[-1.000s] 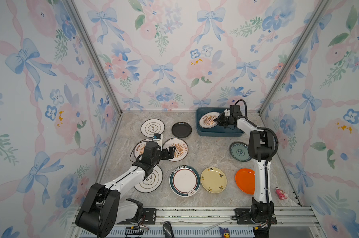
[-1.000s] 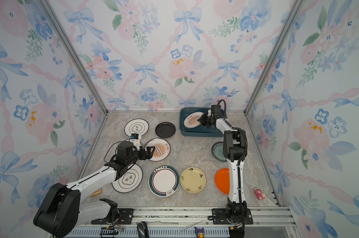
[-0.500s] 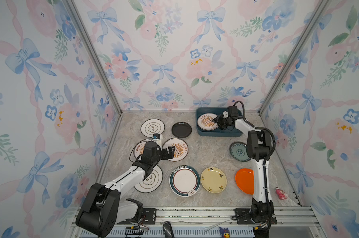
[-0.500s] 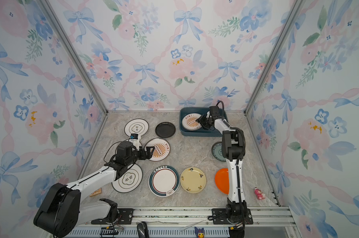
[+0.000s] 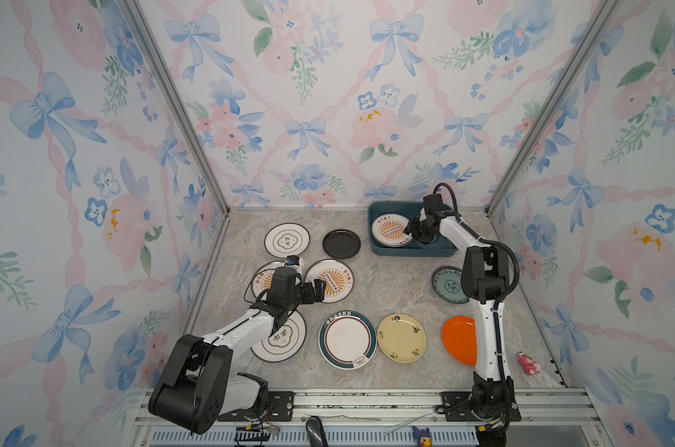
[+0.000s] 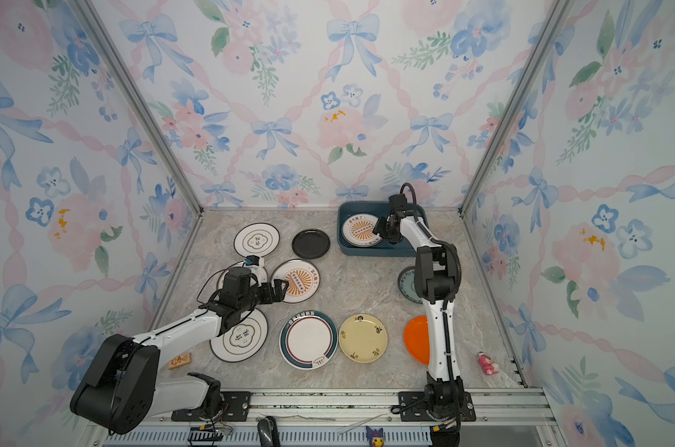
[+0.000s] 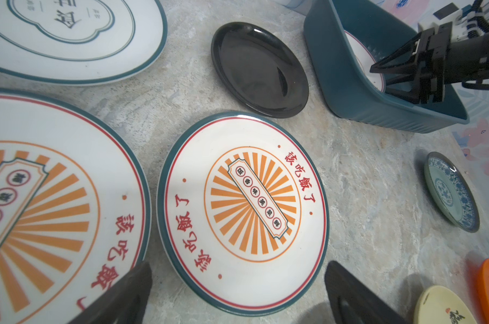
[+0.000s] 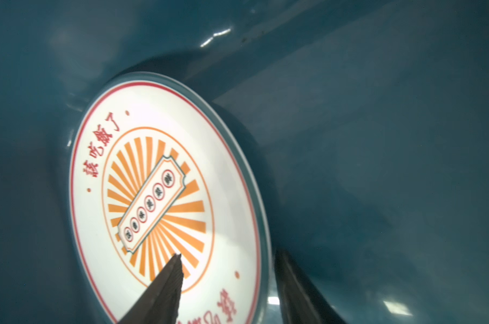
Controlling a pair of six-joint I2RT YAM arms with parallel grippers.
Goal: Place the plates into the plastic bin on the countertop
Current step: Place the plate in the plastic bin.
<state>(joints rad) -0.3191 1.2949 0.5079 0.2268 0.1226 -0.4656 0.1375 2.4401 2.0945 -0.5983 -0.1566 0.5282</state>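
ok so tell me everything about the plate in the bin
The plate is round, glossy white and ceramic-looking, with a teal rim, a thin red ring, red characters and an orange sunburst round a ticket-shaped label. It lies face up in the plastic bin, alone there, near one end wall. The right gripper has its fingers apart astride the rim, seemingly not gripping.

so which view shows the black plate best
The left wrist view: the black plate is close, whole and unblocked. Both top views show the plate whole but small. The right wrist view misses it.
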